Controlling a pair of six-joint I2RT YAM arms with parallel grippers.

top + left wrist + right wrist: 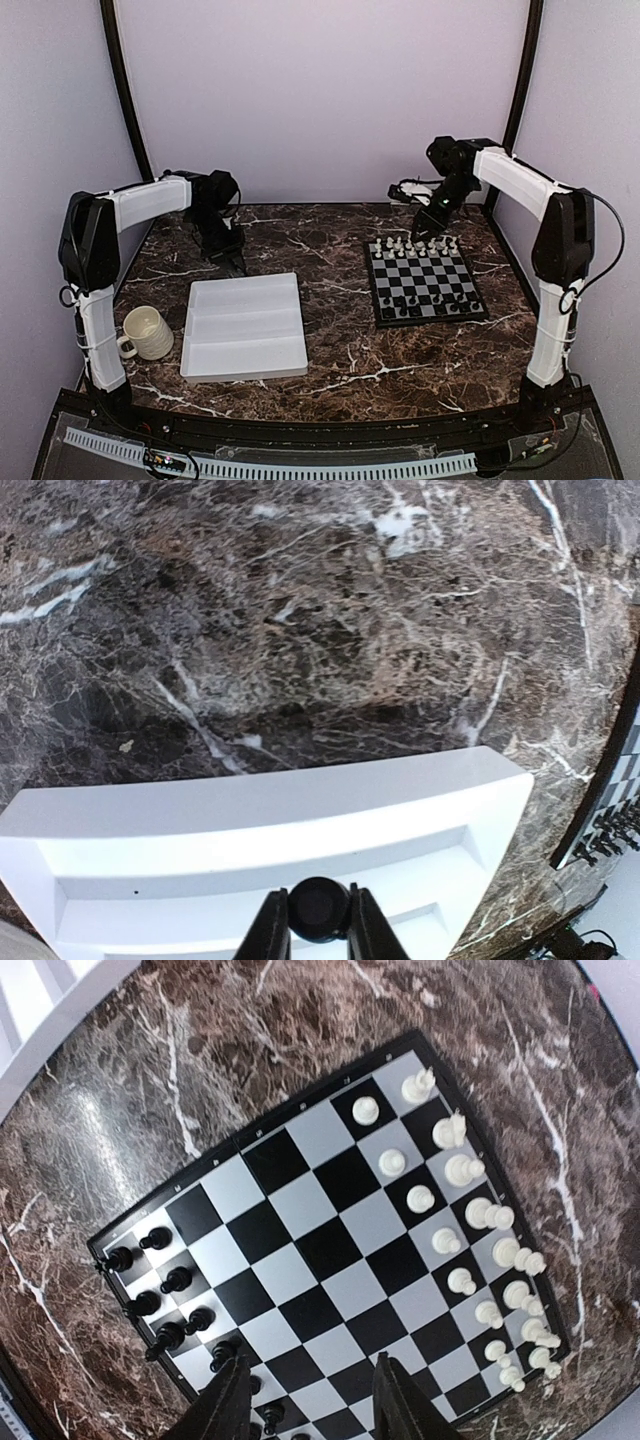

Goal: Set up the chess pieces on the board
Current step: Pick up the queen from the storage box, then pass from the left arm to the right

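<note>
Left wrist: left gripper (318,908) clamps a black piece (318,916); board (425,282) lies well right, beneath the right gripper (310,1378), jaws parted and empty.

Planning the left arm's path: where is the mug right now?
Top view: the mug stands at the near left, just left of the white tray.

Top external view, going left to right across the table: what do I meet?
Mug → white tray → chessboard.
</note>
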